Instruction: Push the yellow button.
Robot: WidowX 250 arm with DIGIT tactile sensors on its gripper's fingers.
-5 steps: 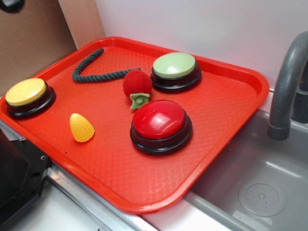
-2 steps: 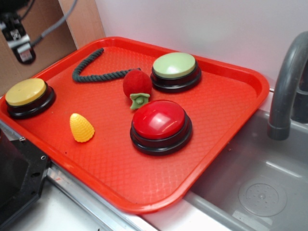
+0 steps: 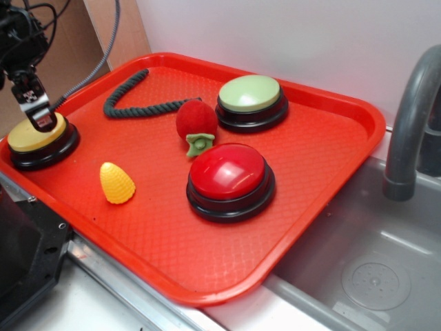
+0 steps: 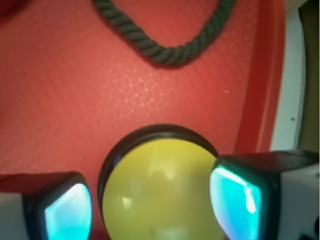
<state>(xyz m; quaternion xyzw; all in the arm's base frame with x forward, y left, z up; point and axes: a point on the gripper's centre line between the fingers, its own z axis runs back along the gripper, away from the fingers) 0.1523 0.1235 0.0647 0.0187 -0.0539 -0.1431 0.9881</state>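
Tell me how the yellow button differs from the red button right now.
The yellow button sits at the tray's far left corner; the red button sits near the middle. The yellow cap looks smaller than the red one. The gripper is down at the yellow button, its jaws spread to either side of the cap in the wrist view; nothing is over the red button. Both have domed caps on black bases.

Plain white wall [image 3: 289,34] behind, brown cardboard panel [image 3: 62,48] at left, grey sink basin [image 3: 358,262] with grey faucet [image 3: 410,117] at right
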